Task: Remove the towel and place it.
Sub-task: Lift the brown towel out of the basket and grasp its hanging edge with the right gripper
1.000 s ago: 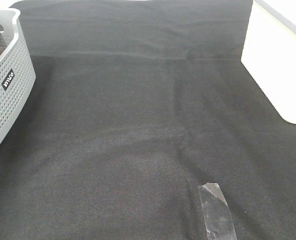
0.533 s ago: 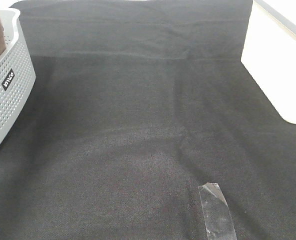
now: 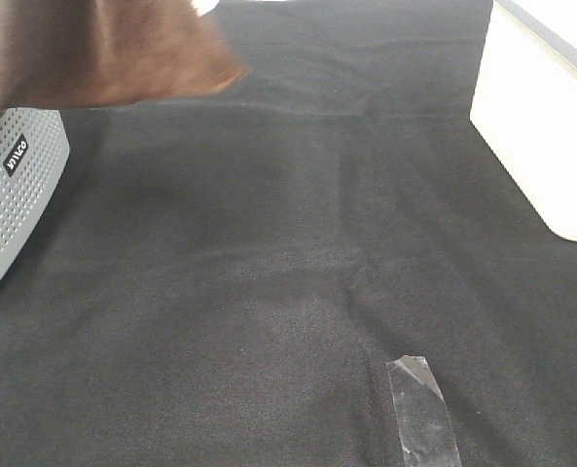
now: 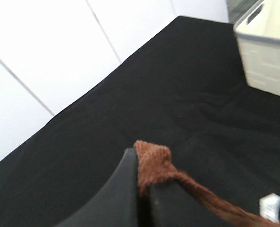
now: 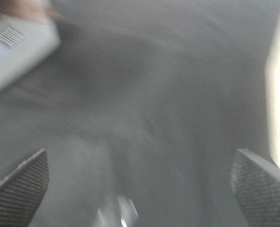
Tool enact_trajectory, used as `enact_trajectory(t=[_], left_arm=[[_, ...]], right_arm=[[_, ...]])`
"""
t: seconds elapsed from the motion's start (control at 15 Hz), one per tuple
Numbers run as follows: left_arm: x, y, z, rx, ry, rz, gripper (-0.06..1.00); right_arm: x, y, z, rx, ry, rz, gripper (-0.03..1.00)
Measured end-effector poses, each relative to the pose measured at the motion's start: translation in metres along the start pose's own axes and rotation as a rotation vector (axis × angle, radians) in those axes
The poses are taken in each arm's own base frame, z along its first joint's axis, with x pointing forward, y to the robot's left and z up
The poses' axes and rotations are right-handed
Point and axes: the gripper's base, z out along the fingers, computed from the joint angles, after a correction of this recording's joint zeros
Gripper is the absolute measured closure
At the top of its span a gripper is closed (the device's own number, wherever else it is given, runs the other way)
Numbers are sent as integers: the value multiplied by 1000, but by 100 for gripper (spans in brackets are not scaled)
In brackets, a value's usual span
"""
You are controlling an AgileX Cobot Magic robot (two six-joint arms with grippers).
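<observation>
The rust-brown towel [image 3: 98, 53] hangs in the air at the top left of the high view, above the white perforated basket [image 3: 11, 199]. The left gripper is out of the high view. In the left wrist view my left gripper [image 4: 140, 189] is shut on a corner of the towel [image 4: 154, 163], which trails off with a small white tag [image 4: 271, 206]. My right gripper [image 5: 140, 177] is open and empty above the black cloth, with both fingertips [image 5: 21, 182] wide apart. The basket shows blurred in the right wrist view [image 5: 17, 49].
A black cloth [image 3: 288, 253] covers the table. A strip of clear tape [image 3: 422, 409] lies near the front edge. A white box [image 3: 541, 126] stands at the right; it also shows in the left wrist view [image 4: 265, 52].
The towel has risen out of the basket and swung right, now spreading above it in the high view. Before, only a bit of it showed inside the basket.
</observation>
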Motion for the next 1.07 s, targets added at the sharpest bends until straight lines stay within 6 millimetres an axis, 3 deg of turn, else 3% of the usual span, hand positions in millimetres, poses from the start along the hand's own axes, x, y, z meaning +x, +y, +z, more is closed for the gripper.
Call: enact_trajectory(t=[0.27,0.47,0.87,1.07], left_arm=[[-9,-24,4,75,-23,-17,94],[-8,-42,21,134,-5,-27,94],[-9,-54,28,180,-3,-34,94],[-9,-54,28,181,-3,-38,94]], right_arm=[[-31,-10,58,-233,-148,-123,0],[-38,-17,100,-357,-239,-132,0],[-49,23,192,-630,-150,-276,0],[-62,23,227,-645,-142,-279,0]])
